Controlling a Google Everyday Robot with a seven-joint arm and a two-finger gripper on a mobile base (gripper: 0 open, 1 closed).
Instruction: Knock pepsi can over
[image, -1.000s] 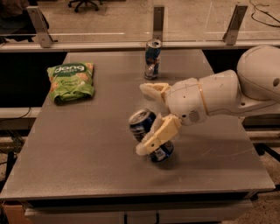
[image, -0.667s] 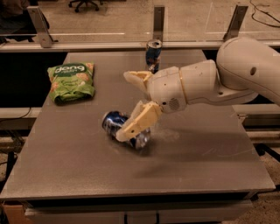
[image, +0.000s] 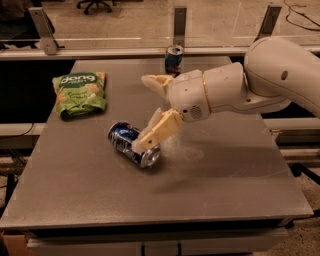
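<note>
Above the table (image: 240, 190), the gripper (image: 144, 113) holds its fingers (image: 159, 131) spread wide. The can (image: 123, 138) lies on its side, touching the lower fingertip and well apart from the upper one. It is likely light, stiff, slick and prone to roll, so nudge its side wall rather than pinch it.

A flat grey worktop (image: 225, 195) carries a crinkled green snack bag (image: 80, 94) lying at its far left, and a slim blue-and-silver can (image: 173, 59) standing upright at the middle of its far edge. The gripper (image: 143, 113) hangs over the worktop's middle, right of the bag.
</note>
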